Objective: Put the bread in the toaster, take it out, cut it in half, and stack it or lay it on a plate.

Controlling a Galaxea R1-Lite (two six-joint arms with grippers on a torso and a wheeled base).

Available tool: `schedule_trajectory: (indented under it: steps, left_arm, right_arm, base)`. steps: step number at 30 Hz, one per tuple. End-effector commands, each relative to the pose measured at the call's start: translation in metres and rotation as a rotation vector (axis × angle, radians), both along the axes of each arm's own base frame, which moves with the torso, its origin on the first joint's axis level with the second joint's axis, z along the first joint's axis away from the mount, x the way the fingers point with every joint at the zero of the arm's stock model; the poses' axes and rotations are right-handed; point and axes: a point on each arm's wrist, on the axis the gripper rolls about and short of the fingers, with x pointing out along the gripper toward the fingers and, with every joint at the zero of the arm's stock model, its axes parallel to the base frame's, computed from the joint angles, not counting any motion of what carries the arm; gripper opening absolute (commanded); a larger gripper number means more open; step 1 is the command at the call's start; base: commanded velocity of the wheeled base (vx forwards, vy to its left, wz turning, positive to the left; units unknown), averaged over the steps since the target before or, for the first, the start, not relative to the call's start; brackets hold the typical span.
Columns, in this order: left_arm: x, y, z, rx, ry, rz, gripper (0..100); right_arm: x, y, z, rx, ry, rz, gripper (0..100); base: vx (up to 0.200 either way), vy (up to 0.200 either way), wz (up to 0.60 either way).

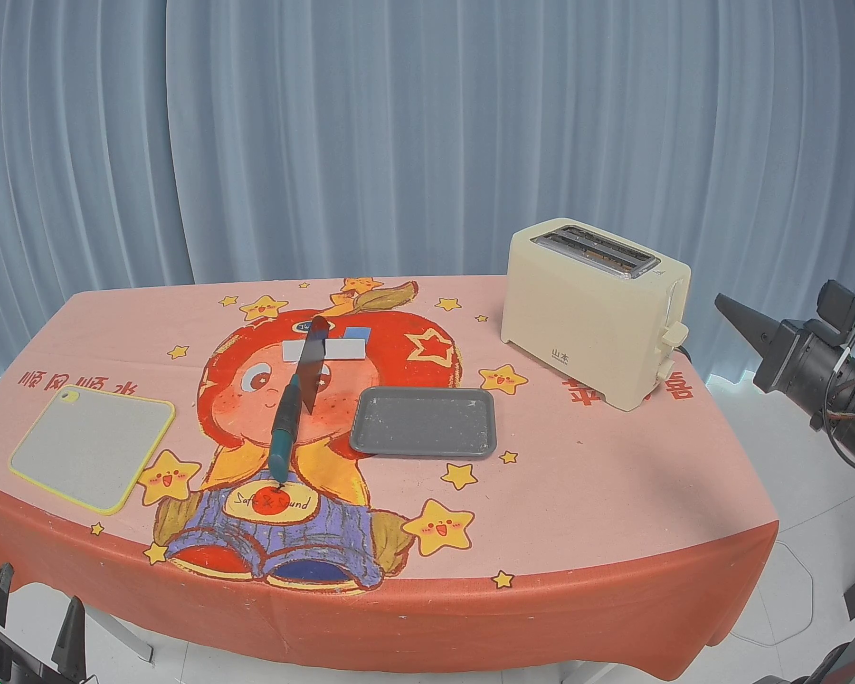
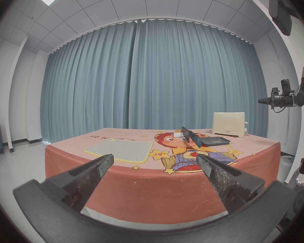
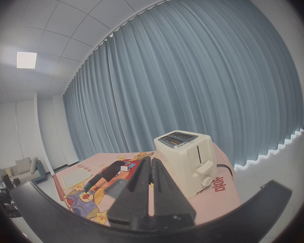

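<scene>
A cream toaster (image 1: 589,320) stands at the table's back right, lever side towards my right arm. Its top slots (image 1: 594,252) look brownish inside; I cannot tell whether bread sits in them. A grey tray (image 1: 424,423) lies at the table's middle. Just left of it a knife (image 1: 294,396) with a teal handle leans, blade up, on a small white block (image 1: 325,350). My right gripper (image 1: 727,304) hangs shut and holding nothing off the table's right edge, level with the toaster (image 3: 185,162). My left gripper (image 2: 155,162) is open just in front of the table's front left corner.
A grey cutting board (image 1: 92,446) with a yellow rim lies at the table's front left. The tablecloth's front right part (image 1: 617,505) is bare. The toaster's cord (image 3: 226,167) trails off behind it. A blue curtain closes the back.
</scene>
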Motion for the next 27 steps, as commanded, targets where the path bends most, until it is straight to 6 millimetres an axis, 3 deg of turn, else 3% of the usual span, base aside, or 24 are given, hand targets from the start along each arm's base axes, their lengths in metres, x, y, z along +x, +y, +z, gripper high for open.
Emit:
schedule_trajectory:
  steps: [1, 18, 27]
  left_arm:
    - [0.001, 0.000, -0.005, -0.001, 0.019, 0.001, 100]
    - [0.001, 0.000, -0.005, -0.001, 0.019, 0.001, 100]
    - [0.001, 0.000, -0.005, -0.001, 0.019, 0.001, 100]
  right_arm:
    - [-0.001, 0.001, -0.008, -0.012, 0.033, 0.005, 0]
    - [0.009, -0.001, -0.024, -0.036, 0.097, -0.015, 0]
    - [0.020, -0.012, -0.028, -0.037, 0.108, -0.073, 0]
  base:
    - [0.000, 0.000, 0.00]
    - [0.000, 0.000, 0.00]
    - [0.000, 0.000, 0.00]
